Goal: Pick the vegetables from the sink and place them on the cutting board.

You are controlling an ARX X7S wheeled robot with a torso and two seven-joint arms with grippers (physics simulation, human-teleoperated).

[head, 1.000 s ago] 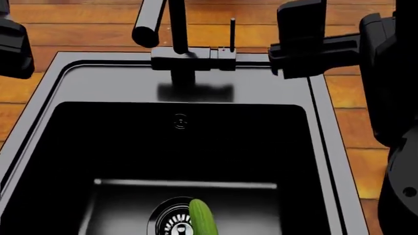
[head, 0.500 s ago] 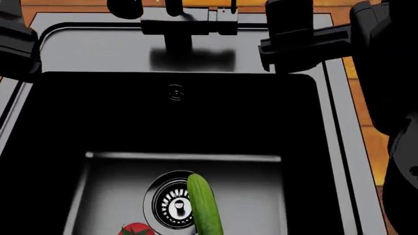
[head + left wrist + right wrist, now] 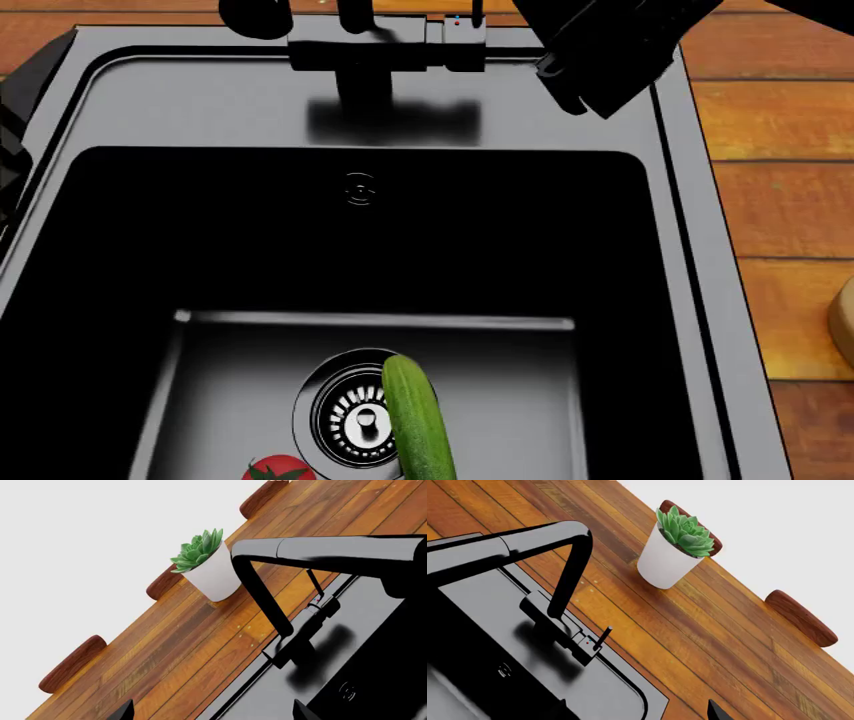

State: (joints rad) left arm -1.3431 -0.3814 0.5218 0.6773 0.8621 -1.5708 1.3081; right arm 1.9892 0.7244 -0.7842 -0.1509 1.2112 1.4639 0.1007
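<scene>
- The countertop point(image 3: 787, 130) is seen as orange-brown wooden planks with dark seams, surrounding the sink point(image 3: 694, 250) on the visible sides; a plain pale wall is shown behind it in both wrist views.
- A white pot holding a green succulent point(image 3: 675, 550) stands on the planks behind the black faucet point(image 3: 554, 565); rounded dark-brown wooden pieces point(image 3: 800, 617) are lined along the counter's far edge.
- The sink is shown as a deep rectangular basin with a grey steel rim, dark inner walls and a round metal drain point(image 3: 354, 422) in its floor.
- The cucumber point(image 3: 418, 420), long and dark green, is seen lying on the basin floor, its upper end overlapping the drain's right side.
- The tomato point(image 3: 278, 468), glossy red with a green stem, lies at the drain's lower left, cut by the frame edge and apart from the cucumber.
- A pale rounded corner of the cutting board point(image 3: 842, 322) is just visible on the counter, right of the sink.
- The right gripper point(image 3: 607, 50) is seen as a dark mass above the rim's far right corner; whether its jaws are apart cannot be told.
- The left arm point(image 3: 11, 150) shows only at the head view's left edge; its jaw state cannot be told.
</scene>
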